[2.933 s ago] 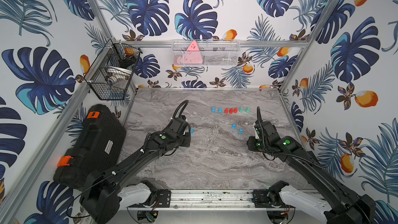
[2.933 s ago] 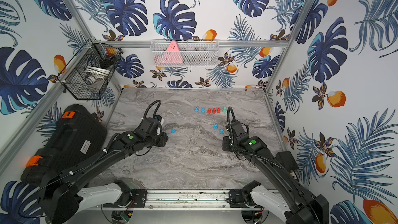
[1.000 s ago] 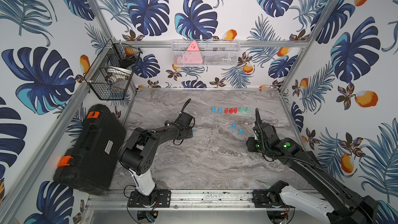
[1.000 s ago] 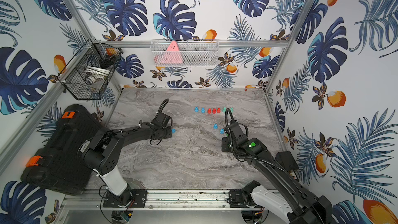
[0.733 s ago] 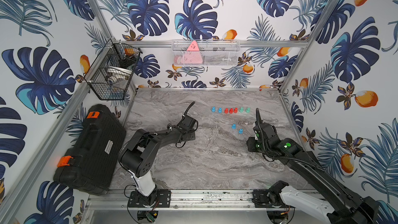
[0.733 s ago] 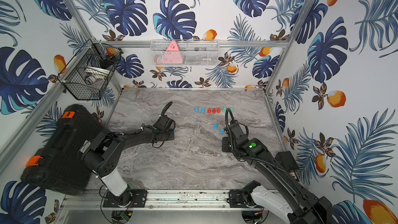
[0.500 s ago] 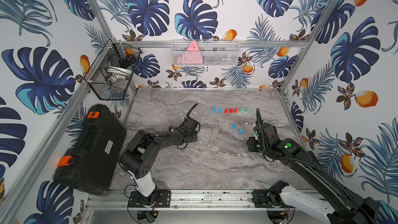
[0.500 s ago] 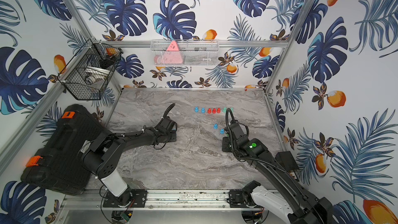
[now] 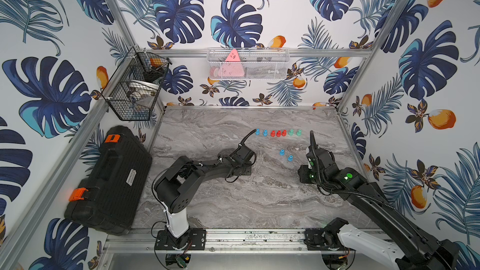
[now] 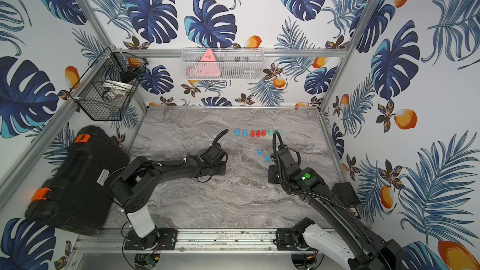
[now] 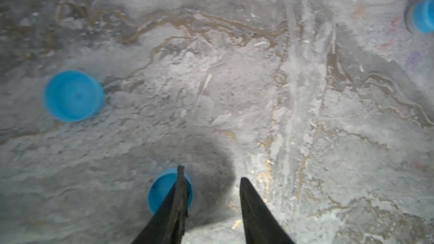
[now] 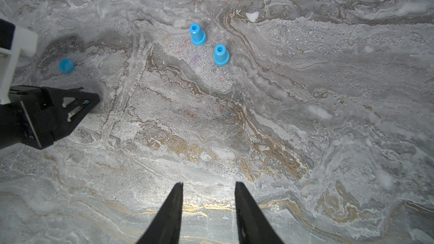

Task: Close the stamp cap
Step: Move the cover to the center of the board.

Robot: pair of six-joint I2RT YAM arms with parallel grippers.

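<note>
Left claw low over grey marble counter, near centre. Jaws part open. Small blue cap sits at one fingertip, partly hidden behind it; cannot tell whether pinched. Second blue cap lies loose nearby. Two open blue stamps stand upright, well apart from caps. Right claw released, grasping nothing, hovering over bare counter.

No legible text; black case label too small.
</note>
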